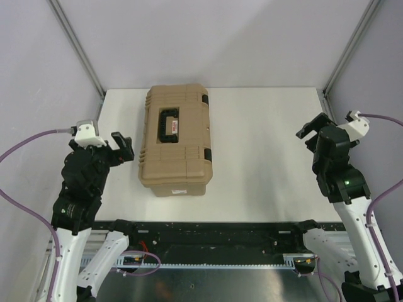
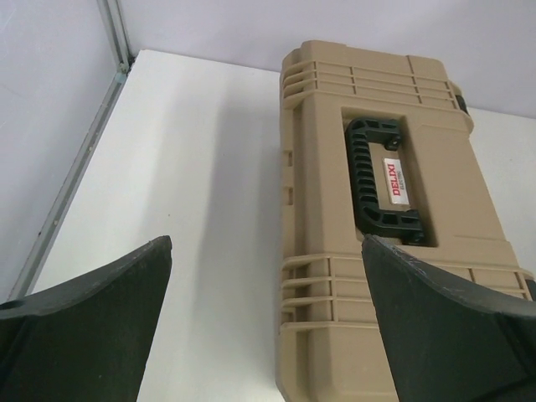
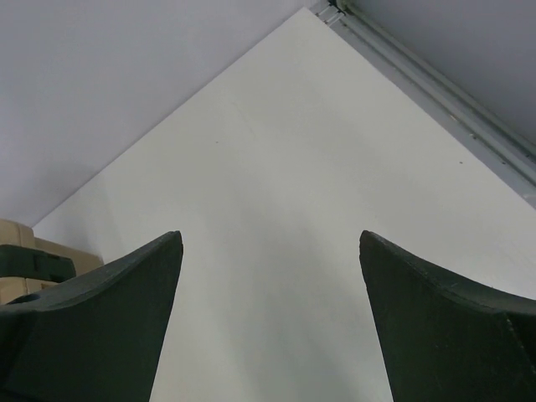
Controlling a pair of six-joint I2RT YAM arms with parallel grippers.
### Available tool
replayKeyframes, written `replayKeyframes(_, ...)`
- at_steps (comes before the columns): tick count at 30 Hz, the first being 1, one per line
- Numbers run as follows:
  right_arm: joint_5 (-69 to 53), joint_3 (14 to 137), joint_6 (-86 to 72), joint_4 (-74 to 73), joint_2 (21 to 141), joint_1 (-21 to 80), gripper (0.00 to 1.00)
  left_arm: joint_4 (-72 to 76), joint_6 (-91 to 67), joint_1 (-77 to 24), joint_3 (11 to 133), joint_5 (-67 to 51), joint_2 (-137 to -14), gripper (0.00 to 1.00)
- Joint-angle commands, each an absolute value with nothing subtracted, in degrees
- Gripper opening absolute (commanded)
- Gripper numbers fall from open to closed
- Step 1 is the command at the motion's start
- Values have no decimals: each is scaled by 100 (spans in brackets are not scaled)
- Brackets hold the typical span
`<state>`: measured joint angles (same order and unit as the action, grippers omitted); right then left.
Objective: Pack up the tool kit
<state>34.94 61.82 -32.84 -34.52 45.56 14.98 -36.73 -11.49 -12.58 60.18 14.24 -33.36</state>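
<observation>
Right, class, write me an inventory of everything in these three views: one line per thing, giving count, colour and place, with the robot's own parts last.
tool case: 1, tan, lid shut, on the table left of centre
handle: 1, black, recessed in the case lid
label: 1, red and white, inside the handle recess
latches: 2, black, on the case side facing the right arm
table: 1, white, under everything
cables: 2, purple, one at each wrist
left gripper: 1, black, open, beside the case, not touching it
right gripper: 1, black, open, over bare table at the right
</observation>
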Motion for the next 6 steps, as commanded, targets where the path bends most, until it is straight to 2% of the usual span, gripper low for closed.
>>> replayKeyframes(1,3812,6165,-3274,-3721,4348,1437,91,-3674,-1034,-1315,5965,1635,-3338,99)
replayKeyframes(6,3807,6161,-3341,-3795,4257,1417,91,-3668,-1061,-1333,5966,1656,-3412,99)
